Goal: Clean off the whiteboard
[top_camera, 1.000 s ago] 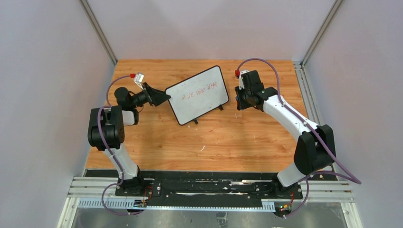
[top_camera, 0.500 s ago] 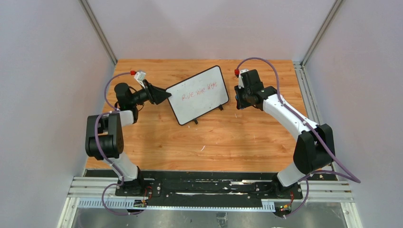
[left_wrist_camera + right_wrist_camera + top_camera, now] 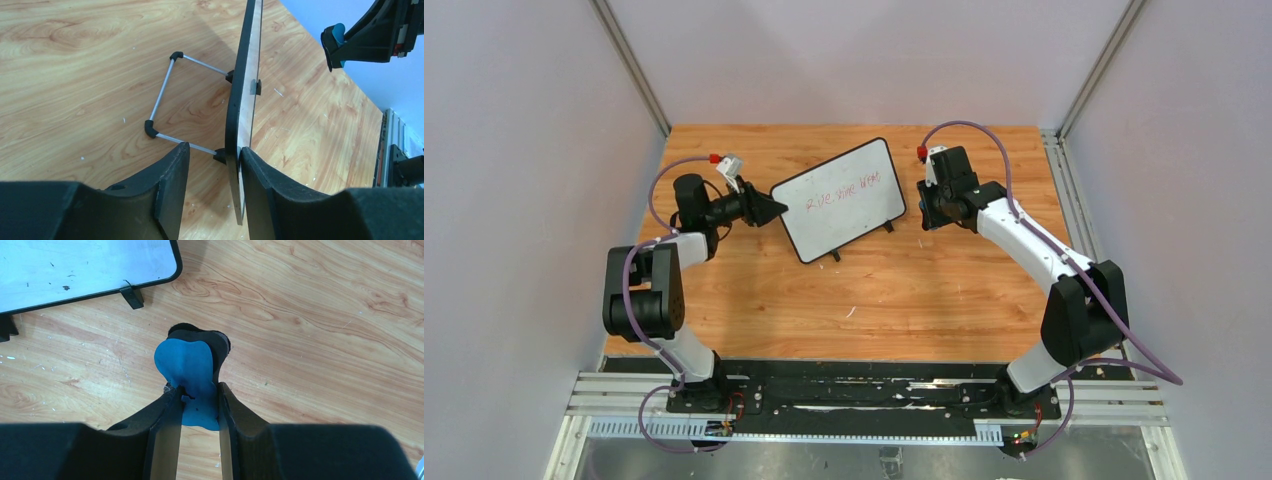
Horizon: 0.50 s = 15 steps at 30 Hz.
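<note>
Two claws: I see both over the far half of the counter, one on each side of the whiteboard.
Whiteboard: propped on its wire stand near the middle of the counter's far edge, with red writing across its face.
Left claw: spread around the board's left edge; one finger touches the black frame, the other stands apart from it.
Right claw: near the board's right edge but apart from it, pinching a blue-and-black eraser.
</note>
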Motion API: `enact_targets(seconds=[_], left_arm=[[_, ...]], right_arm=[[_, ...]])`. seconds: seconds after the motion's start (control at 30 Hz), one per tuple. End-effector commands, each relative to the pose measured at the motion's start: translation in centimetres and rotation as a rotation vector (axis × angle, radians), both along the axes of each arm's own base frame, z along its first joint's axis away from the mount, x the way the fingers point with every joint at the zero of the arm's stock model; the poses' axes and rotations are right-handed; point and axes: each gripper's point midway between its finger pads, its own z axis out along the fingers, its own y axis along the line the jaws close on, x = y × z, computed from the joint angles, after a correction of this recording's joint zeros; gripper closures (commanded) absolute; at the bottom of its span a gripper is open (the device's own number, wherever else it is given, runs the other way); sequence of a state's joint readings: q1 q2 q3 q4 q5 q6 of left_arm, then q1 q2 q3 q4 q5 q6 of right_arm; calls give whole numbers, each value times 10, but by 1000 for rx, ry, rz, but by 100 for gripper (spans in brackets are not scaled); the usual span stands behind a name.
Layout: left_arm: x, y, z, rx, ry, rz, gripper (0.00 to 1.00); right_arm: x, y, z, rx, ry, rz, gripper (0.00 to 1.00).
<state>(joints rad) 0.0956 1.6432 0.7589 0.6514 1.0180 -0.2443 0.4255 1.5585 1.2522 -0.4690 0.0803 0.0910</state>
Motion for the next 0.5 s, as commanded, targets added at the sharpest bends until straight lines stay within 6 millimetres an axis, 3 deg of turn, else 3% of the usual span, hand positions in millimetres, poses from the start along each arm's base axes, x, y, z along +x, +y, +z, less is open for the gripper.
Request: enact_targets(seconds=[0.0,0.47], left_arm=[[1,1,-1,15,-13,0,55],[-8,-2,8,2,-20,-17,66]], right_arm=[[2,2,7,-18,-22,10,99],[1,4,3,-13,-10,17,99]])
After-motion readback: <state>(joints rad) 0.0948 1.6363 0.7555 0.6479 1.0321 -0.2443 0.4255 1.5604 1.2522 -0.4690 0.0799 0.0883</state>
